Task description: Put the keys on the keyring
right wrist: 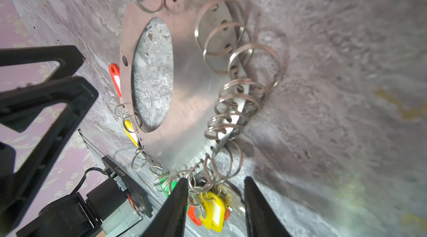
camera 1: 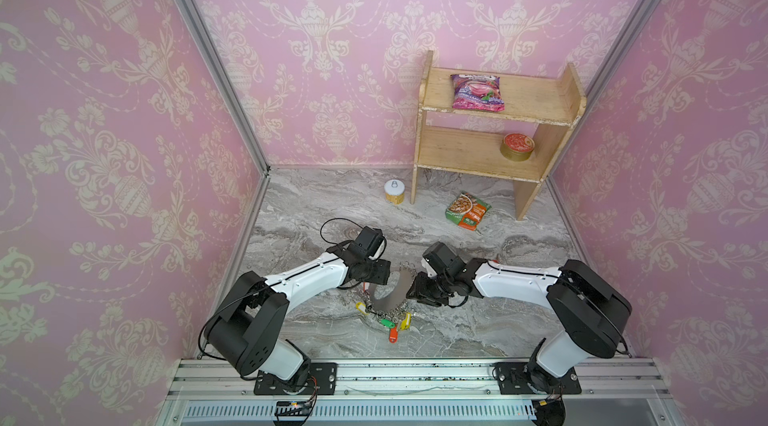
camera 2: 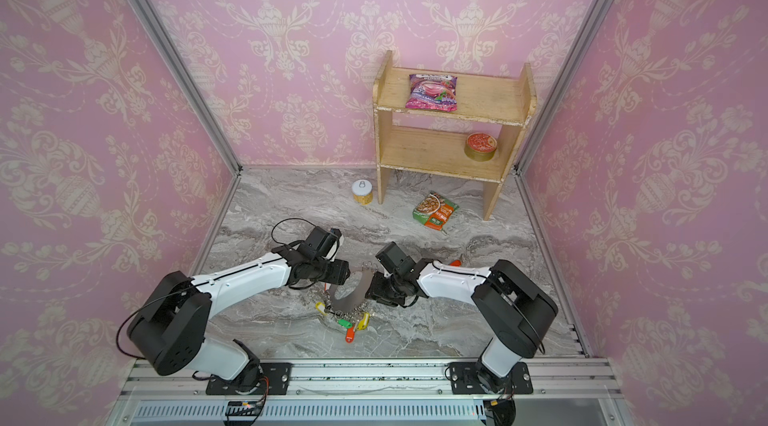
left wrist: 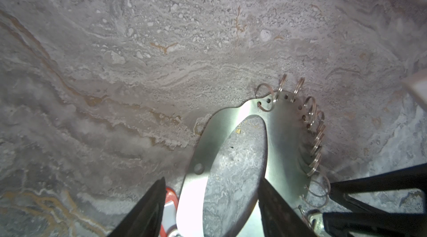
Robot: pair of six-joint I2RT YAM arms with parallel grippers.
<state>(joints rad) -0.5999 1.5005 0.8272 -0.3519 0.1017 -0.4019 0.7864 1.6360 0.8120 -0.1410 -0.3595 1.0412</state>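
On the marble tabletop (camera 1: 457, 320) near its front edge, left gripper (left wrist: 211, 179) and right gripper (right wrist: 215, 179) hover spread over the keyring (left wrist: 284, 131); the red-tagged key (right wrist: 114, 74) seems unthreaded and needs pinching next.

readable text: none | pink packet (camera 1: 477, 91) print, black plate label (right wrist: 120, 171): blurred

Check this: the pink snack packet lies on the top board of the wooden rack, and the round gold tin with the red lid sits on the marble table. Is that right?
Not quite. The round gold tin with the red lid sits on the lower board of the wooden rack, not the marble table; the pink snack packet is on top. Both top views show it.
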